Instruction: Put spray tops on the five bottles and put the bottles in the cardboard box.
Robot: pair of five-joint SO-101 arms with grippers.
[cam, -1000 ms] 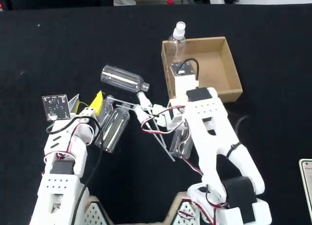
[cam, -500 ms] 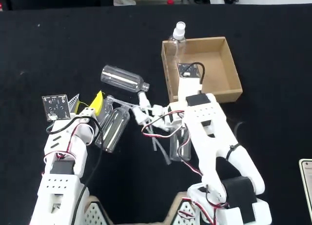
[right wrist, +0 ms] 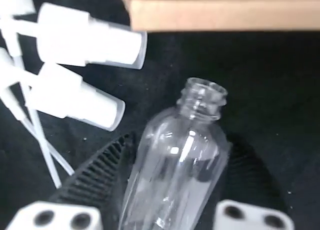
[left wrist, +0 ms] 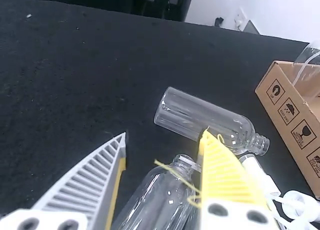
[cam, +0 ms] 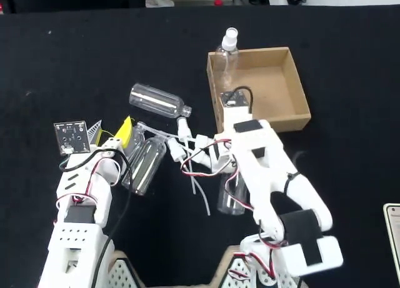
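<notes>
My right gripper (right wrist: 180, 140) is closing on a clear open-necked bottle (right wrist: 175, 160), lying on the black table just in front of the cardboard box (cam: 275, 82); that same bottle (cam: 230, 199) pokes out from under the right arm. Two white spray tops (right wrist: 75, 98) with thin tubes lie beside its neck. My left gripper (left wrist: 164, 140) stands open above the neck of another clear bottle (left wrist: 157, 200), not touching it. A third bottle (cam: 159, 102) lies on its side farther back. One bottle with a spray top (cam: 229, 47) stands in the box's far left corner.
The box's near wall (right wrist: 225, 13) is close ahead of the mouth of the bottle at the right gripper. Loose spray tops and their tubes (cam: 184, 144) lie between the two arms. A white card (cam: 394, 232) sits at the table's right edge.
The right arm has come down a little, and its gripper is closing on the bottle where it lies. The spray-top tubes shifted beside it. The left arm stayed still.
</notes>
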